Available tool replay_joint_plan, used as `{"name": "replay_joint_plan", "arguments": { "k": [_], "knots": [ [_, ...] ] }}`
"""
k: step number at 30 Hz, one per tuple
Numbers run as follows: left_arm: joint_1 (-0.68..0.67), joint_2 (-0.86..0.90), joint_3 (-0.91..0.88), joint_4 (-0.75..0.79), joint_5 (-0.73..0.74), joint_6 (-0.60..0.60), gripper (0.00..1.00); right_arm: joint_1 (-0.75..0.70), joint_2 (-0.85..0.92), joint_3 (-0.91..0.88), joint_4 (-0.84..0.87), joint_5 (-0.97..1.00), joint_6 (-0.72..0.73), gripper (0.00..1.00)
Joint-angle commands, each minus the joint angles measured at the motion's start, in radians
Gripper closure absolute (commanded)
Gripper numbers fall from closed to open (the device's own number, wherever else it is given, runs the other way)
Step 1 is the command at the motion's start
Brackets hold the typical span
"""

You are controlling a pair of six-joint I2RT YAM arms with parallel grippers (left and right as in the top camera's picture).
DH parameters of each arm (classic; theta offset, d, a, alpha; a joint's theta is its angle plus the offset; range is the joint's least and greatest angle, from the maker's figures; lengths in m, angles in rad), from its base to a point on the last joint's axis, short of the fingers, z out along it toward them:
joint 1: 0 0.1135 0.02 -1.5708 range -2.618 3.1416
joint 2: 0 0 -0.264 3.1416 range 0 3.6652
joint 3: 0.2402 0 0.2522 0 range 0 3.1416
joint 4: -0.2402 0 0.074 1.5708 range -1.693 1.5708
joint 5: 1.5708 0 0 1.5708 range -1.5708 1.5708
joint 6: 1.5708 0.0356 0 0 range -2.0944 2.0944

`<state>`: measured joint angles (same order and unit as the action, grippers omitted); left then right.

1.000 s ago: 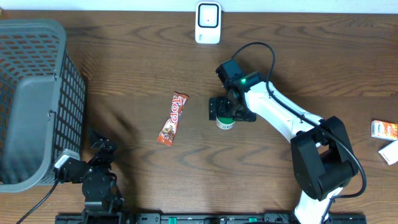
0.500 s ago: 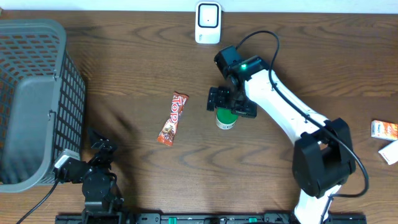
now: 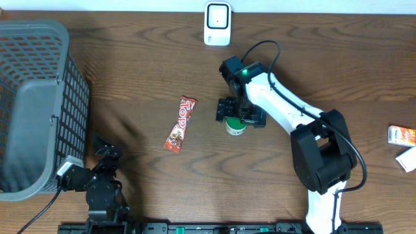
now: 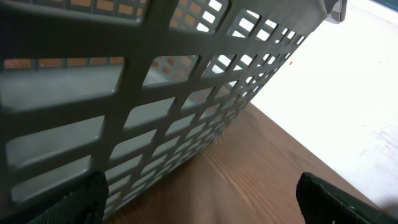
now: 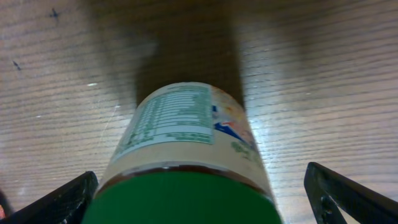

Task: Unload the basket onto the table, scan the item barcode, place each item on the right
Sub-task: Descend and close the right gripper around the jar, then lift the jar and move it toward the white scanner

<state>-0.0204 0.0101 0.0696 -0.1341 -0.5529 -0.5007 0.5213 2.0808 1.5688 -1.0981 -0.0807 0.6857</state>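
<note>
right gripper (image 5: 200,202): jaws are held wide apart, one dark fingertip (image 5: 56,199) seen at each lower corner of the wrist view; nothing is clamped.
between the jaws: a green-lidded jar with a pale printed label (image 5: 186,155) is framed by the fingers; a gap is seen on the right side, while contact on the left cannot be told.
jar label: a nutrition table in green print is turned toward the wrist camera, with a colourful patch to its right.
jar position: stood upright on the dark wooden table (image 3: 130,65), centre-right, partly covered by the gripper from overhead (image 3: 235,127).
right arm: white links are stretched from the near edge toward the table centre, wrist above the jar.
beside the jar: a red-orange "Top" snack bar wrapper (image 3: 181,123) is laid flat to its left, apart from it.
far edge: a white rounded scanner unit (image 3: 217,24) is set beyond the jar, well apart.
right edge: an orange-and-white small box (image 3: 402,134) and a white packet (image 3: 407,158) are laid near each other.
left gripper (image 4: 205,205): jaws are spread wide and nothing is held between them.
in front of the left gripper: the wall of a grey plastic mesh basket (image 4: 155,93) is seen close up.
</note>
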Motion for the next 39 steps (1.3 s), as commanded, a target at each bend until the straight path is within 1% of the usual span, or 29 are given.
{"name": "replay_joint_plan", "arguments": {
  "k": [1,6,9,15,19,23,26,28,31,34,36,39],
  "knots": [
    [0.003,-0.006,-0.018,-0.022,-0.016,0.002,0.03,0.030,0.036,0.006,0.012,0.008,0.005,0.01],
    [0.003,-0.006,-0.018,-0.022,-0.016,0.002,0.03,0.056,0.060,0.006,0.047,0.035,0.005,0.01],
    [0.003,-0.006,-0.018,-0.022,-0.016,0.002,0.03,0.058,0.065,0.006,0.050,0.069,0.005,0.03],
    [0.003,-0.006,-0.018,-0.022,-0.016,0.002,0.03,0.057,0.065,0.006,0.042,0.100,0.005,0.10],
    [0.003,-0.006,-0.018,-0.022,-0.016,0.002,0.03,0.054,0.064,0.006,0.039,0.101,-0.006,0.19],
    [0.003,-0.006,-0.018,-0.022,-0.016,0.002,0.03,0.054,0.064,0.006,0.032,0.101,-0.017,0.32],
    [0.003,-0.006,-0.018,-0.022,-0.016,0.002,0.03,0.054,0.064,0.006,0.032,0.100,-0.018,0.46],
    [0.003,-0.006,-0.018,-0.022,-0.016,0.002,0.03,0.053,0.064,0.006,0.032,0.098,-0.018,0.51],
    [0.003,-0.006,-0.018,-0.022,-0.016,0.002,0.03,0.053,0.064,0.011,0.028,0.060,-0.032,0.53],
    [0.003,-0.006,-0.018,-0.022,-0.016,0.002,0.03,0.046,0.064,0.043,-0.008,-0.001,-0.040,0.57],
    [0.003,-0.006,-0.018,-0.022,-0.016,0.002,0.03,0.038,0.064,0.087,-0.060,-0.019,-0.041,0.59],
    [0.003,-0.006,-0.018,-0.022,-0.016,0.002,0.03,0.024,0.064,0.180,-0.172,-0.043,-0.042,0.58]
  ]
}}
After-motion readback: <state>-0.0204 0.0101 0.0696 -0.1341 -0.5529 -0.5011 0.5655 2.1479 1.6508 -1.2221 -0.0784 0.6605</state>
